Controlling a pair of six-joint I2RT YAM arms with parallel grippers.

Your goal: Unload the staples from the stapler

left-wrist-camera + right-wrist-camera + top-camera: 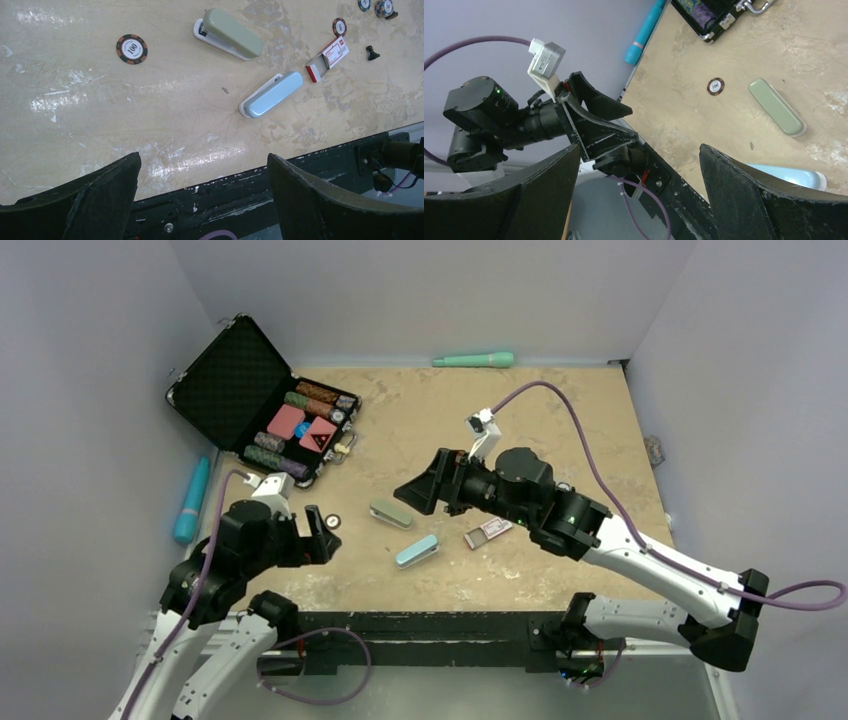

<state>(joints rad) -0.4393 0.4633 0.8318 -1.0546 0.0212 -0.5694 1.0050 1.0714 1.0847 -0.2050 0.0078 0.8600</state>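
Two closed staplers lie near the middle of the worktop's (560, 430) near edge, the sage-green stapler (390, 513) and, nearer that edge, the light-blue stapler (416, 551). A one-sided pinch could skid either across the glossy surface, or nudge the blue one over the edge. The left end effector (202, 160) and right end effector (639, 148) both hover spread wide, holding and touching nothing.

The light is soft and even and comes from above. Shadows under things are faint. In the left wrist view the worktop (165, 115) has white shiny patches of glare. The top view looks a bit fuzzy. The dark fingers (774, 200) near the right wrist camera look a little blurry.
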